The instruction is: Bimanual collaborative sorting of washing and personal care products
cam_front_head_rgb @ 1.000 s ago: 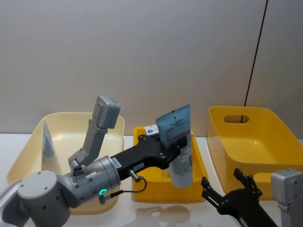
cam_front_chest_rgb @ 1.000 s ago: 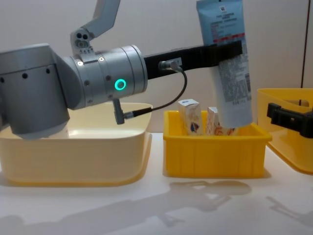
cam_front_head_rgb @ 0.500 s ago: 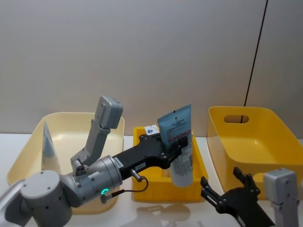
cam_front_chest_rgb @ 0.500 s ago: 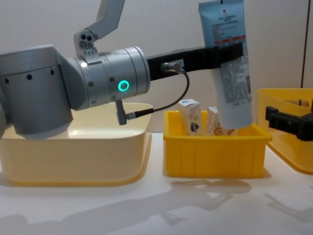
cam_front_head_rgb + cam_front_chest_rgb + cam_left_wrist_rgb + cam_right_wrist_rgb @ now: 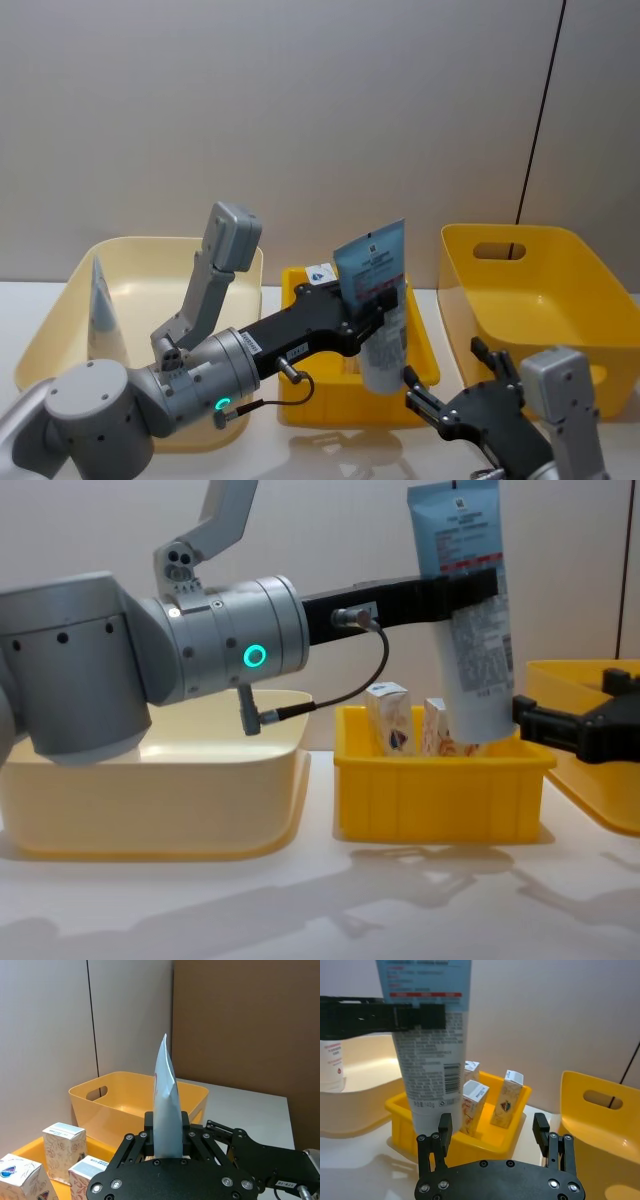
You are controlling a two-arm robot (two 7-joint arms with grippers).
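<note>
From the head, the left gripper reaches forward over the small yellow plastic tray with its jaws clamped across the middle of a tall pale-blue squeeze tube. The tube hangs crimped end up and cap end down, above the tray's right part. The wide cream plastic bin on the left has a second pale tube leaning against its wall. The right gripper sits low, just right of the tray's front corner, in front of the large orange-yellow plastic bin.

In the left wrist view the pale-blue squeeze tube shows edge-on, pinched on its flat faces. That grip probably keeps it from twisting. Three small white cartons printed orange-red and blue stand in the tray below.

In the right wrist view the right gripper is spread wide and holds nothing. It faces the tube's lower half, which lies bare below the left gripper's fingers. That free length looks meant for a handover.

From the chest, the tube hangs nearly upright with its cap just above the tray's rim, clear of the white cartons. The right gripper waits just beside it.
</note>
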